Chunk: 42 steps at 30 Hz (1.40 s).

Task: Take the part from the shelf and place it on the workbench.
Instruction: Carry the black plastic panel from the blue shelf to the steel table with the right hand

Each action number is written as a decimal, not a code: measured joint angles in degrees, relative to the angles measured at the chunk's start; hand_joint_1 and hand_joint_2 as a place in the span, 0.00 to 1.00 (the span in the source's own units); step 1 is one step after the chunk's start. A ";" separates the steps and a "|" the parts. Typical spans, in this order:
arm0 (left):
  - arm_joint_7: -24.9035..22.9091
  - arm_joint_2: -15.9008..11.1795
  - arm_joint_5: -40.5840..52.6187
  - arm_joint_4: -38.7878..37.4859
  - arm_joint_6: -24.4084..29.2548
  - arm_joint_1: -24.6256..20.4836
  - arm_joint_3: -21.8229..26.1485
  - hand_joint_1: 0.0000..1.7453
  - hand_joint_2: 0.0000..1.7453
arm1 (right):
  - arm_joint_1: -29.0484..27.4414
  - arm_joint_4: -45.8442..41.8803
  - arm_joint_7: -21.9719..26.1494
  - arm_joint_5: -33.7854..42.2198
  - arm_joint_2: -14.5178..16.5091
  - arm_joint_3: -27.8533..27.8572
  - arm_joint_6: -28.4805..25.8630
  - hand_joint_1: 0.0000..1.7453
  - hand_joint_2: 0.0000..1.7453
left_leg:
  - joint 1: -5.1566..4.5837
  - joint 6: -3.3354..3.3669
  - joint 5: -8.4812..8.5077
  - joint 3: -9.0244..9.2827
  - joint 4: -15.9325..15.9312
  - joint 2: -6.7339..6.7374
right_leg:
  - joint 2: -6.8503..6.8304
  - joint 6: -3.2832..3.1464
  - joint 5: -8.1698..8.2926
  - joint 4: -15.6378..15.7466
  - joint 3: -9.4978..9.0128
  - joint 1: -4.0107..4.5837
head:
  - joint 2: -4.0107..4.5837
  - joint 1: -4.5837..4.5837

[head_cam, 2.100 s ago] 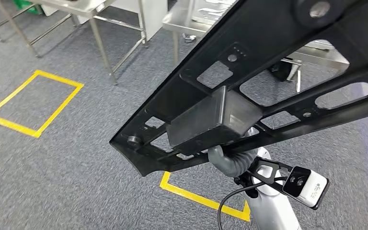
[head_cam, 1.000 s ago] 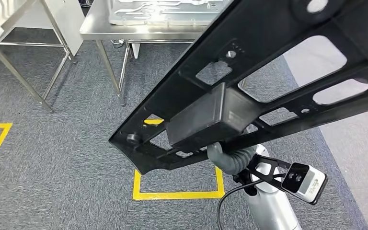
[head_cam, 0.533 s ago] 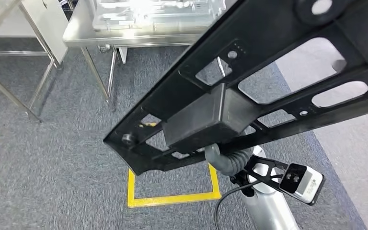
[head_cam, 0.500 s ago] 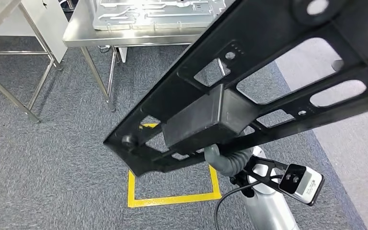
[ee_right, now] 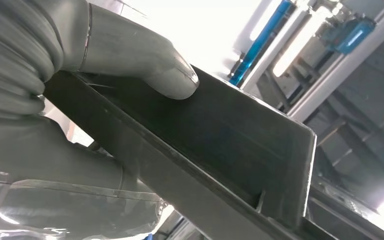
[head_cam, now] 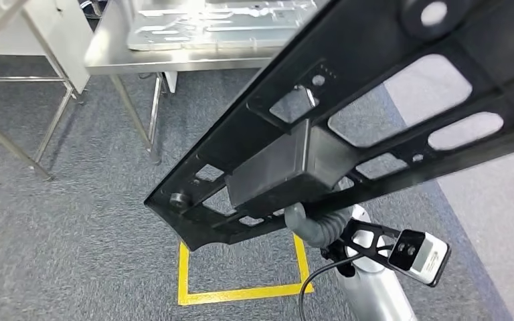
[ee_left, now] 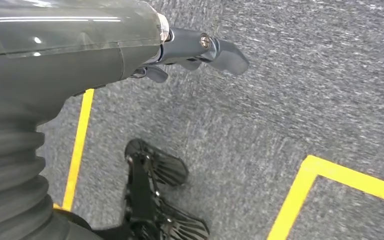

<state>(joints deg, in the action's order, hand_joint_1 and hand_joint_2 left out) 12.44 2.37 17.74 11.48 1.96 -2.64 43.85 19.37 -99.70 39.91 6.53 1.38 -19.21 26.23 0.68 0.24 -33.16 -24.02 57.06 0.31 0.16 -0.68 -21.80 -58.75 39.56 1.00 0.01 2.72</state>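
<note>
Part: black perforated frame panel, held in the air, tilted, spanning from near centre to far right above the carpet.
Right hand: grips the panel's box-shaped block from below; thumb pressed on the block's dark face.
Left hand: holds nothing, fingers loosely apart, hanging above the carpet.
Counter: stainless steel, far left, carrying grey metal plates.
Floor marking: yellow taped square, near centre.

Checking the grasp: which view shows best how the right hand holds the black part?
The right wrist view: the right hand's thumb presses on the black part. The head view hides the grip under the part.
</note>
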 joint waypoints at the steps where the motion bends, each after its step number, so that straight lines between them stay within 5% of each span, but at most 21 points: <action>1: 0.00 -0.03 0.15 0.01 0.01 -0.20 0.01 0.00 1.00 | 0.04 -0.13 0.02 0.01 0.04 0.02 0.08 1.00 1.00 | 0.07 -0.29 0.46 0.17 0.90 0.08 | 0.11 -0.25 -0.40 0.36 -1.00 -0.10 | 0.00 0.01; 2: 0.01 -0.05 0.28 0.02 -0.02 -0.43 0.01 0.00 1.00 | 0.11 -0.25 0.05 0.02 0.10 0.03 0.17 1.00 1.00 | 0.10 -0.49 1.37 -0.35 3.09 0.07 | 0.18 -0.53 -0.91 0.81 -2.15 -0.24 | 0.00 0.01; 4: 0.01 -0.06 0.50 0.02 -0.03 -0.71 0.00 0.00 1.00 | 0.15 -0.39 0.09 -0.01 0.26 0.03 0.33 1.00 1.00 | 0.22 -0.85 2.17 -4.34 9.86 0.02 | 0.17 -0.99 -2.13 1.33 -4.31 -0.48 | -0.01 0.01; 6: -0.04 -0.11 0.66 0.02 0.10 -0.48 0.03 0.00 1.00 | -0.01 -0.38 0.10 -0.01 0.37 0.04 0.37 1.00 1.00 | 0.23 -1.26 -0.96 -9.65 15.75 0.00 | 0.36 -1.21 -3.66 1.43 -6.14 -0.55 | -0.01 0.01; 8: -0.09 -0.23 0.78 0.02 0.28 -0.14 0.08 0.00 1.00 | -0.32 -0.38 0.09 0.00 0.39 0.13 0.39 1.00 1.00 | 0.24 -1.49 -5.81 -13.31 16.55 0.01 | 0.73 -1.10 -5.30 1.43 -8.12 -0.66 | -0.01 0.02; 9: -0.10 -0.26 0.84 0.02 0.34 -0.04 0.10 0.00 1.00 | -0.42 -0.38 0.09 0.01 0.39 0.22 0.43 1.00 1.00 | 0.25 -1.49 -6.41 -14.23 14.89 0.01 | 0.85 -0.99 -6.21 1.43 -9.26 -0.73 | -0.01 0.02; 10: -0.11 -0.27 0.88 0.02 0.39 0.02 0.11 0.00 1.00 | -0.47 -0.38 0.09 0.01 0.39 0.31 0.49 1.00 1.00 | 0.25 -1.47 -4.82 -14.70 12.20 0.01 | 0.90 -0.84 -7.15 1.43 -10.45 -0.79 | 0.00 0.02; 13: -0.26 -0.28 0.97 0.01 0.51 0.35 0.15 0.00 1.00 | -0.61 -0.27 0.07 0.02 0.38 0.57 0.69 1.00 1.00 | 0.04 -0.84 7.96 -14.89 4.08 0.04 | 1.10 -0.06 -9.81 1.32 -13.10 -0.68 | 0.00 0.01; 14: -0.37 -0.29 1.00 0.01 0.55 0.41 0.16 0.00 1.00 | -0.65 -0.25 0.03 0.05 0.39 0.67 0.74 1.00 1.00 | -0.06 -0.41 10.34 -14.78 3.10 -0.01 | 1.17 0.33 -10.29 1.24 -13.50 -0.61 | 0.00 0.01; 17: -0.53 -0.31 1.12 0.02 0.57 0.14 0.17 0.00 1.00 | -0.56 -0.37 -0.04 0.18 0.40 1.01 0.85 1.00 1.00 | 0.04 0.82 9.93 -13.73 2.56 -0.23 | 1.01 1.44 -9.69 -1.31 -12.58 -0.66 | 0.01 0.02; 19: -0.52 -0.32 1.16 0.02 0.54 -0.02 0.17 0.00 1.00 | -0.50 -0.40 0.01 0.25 0.39 1.24 0.96 1.00 1.00 | 0.23 1.36 9.27 -12.67 2.09 -0.30 | 0.69 2.08 -10.02 -6.54 -9.34 -0.86 | 0.00 0.01; 22: -0.51 -0.35 1.16 0.02 0.49 -0.01 0.22 0.00 1.00 | -0.84 -0.39 0.05 0.39 0.37 1.68 1.21 1.00 1.00 | 0.24 1.57 7.73 -11.06 1.93 -0.35 | 0.47 2.69 -14.22 -14.47 -2.64 -1.35 | 0.01 0.01; 24: -0.51 -0.36 1.16 0.02 0.43 0.02 0.27 0.00 1.00 | -1.16 -0.38 0.05 0.49 0.35 1.87 1.36 1.00 1.00 | 0.25 1.47 6.55 -9.55 1.93 -0.41 | 0.34 2.79 -14.19 -13.70 -0.75 -1.60 | 0.01 0.02; 27: -0.51 -0.34 1.15 0.01 0.38 -0.01 0.44 0.00 1.00 | -1.33 -0.36 0.05 0.59 0.34 2.07 1.40 1.00 1.00 | 0.21 0.93 4.68 -7.08 1.87 -0.47 | -0.11 2.30 -6.20 -3.98 -2.42 -1.53 | 0.00 0.01; 29: -0.49 -0.33 1.13 0.01 0.36 -0.11 0.59 0.00 1.00 | -1.42 -0.34 0.03 0.62 0.33 2.25 1.40 1.00 1.00 | 0.15 0.17 3.75 -5.92 1.80 -0.47 | -0.34 1.57 -3.68 -0.54 -3.27 -1.16 | 0.00 -0.02; 33: -0.39 -0.33 1.10 0.02 0.32 -0.43 0.77 0.00 1.00 | -1.15 -0.38 0.04 0.66 0.37 2.35 1.42 1.00 1.00 | 0.24 -1.11 3.29 -5.14 3.81 -0.37 | -0.07 -0.22 -4.17 0.56 -5.66 -1.18 | 0.00 -0.04; 35: -0.41 -0.32 1.09 0.02 0.27 -0.60 0.83 0.00 1.00 | -1.04 -0.38 0.05 0.65 0.40 2.37 1.44 1.00 1.00 | 0.35 -1.11 1.55 -8.05 9.21 -0.37 | -0.07 -0.70 -4.63 0.78 -6.84 -1.11 | 0.01 -0.03; 38: -0.42 -0.32 1.08 0.02 0.26 -0.33 1.03 0.00 1.00 | -1.07 -0.19 -0.05 0.66 0.42 2.40 1.45 1.00 1.00 | 0.36 -1.40 -1.88 -14.73 17.23 -0.37 | 0.22 -1.08 -6.01 0.77 -8.12 -0.80 | 0.00 -0.03; 40: -0.38 -0.32 1.12 0.02 0.27 -0.13 1.12 0.00 1.00 | -1.11 0.03 -0.13 0.66 0.42 2.46 1.50 1.00 1.00 | 0.34 -1.29 0.10 -15.56 14.48 -0.37 | 0.48 -1.01 -7.11 0.77 -9.50 -0.63 | 0.00 -0.03; 42: -0.31 -0.35 1.30 0.02 0.25 0.00 1.13 0.00 1.00 | -1.19 0.17 -0.15 0.64 0.41 2.61 1.55 1.00 1.00 | 0.09 -0.85 5.71 -14.08 7.48 -0.35 | 0.56 -0.73 -8.33 0.78 -11.03 -0.52 | -0.01 -0.03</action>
<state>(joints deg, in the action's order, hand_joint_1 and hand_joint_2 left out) 12.13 2.02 19.04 11.50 2.21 -2.65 44.98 18.18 -99.53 39.76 7.17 1.79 -16.60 27.78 0.77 -0.61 -27.45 -38.10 64.55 -0.04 0.72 -1.40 -30.13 -57.96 28.53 0.48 0.00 2.68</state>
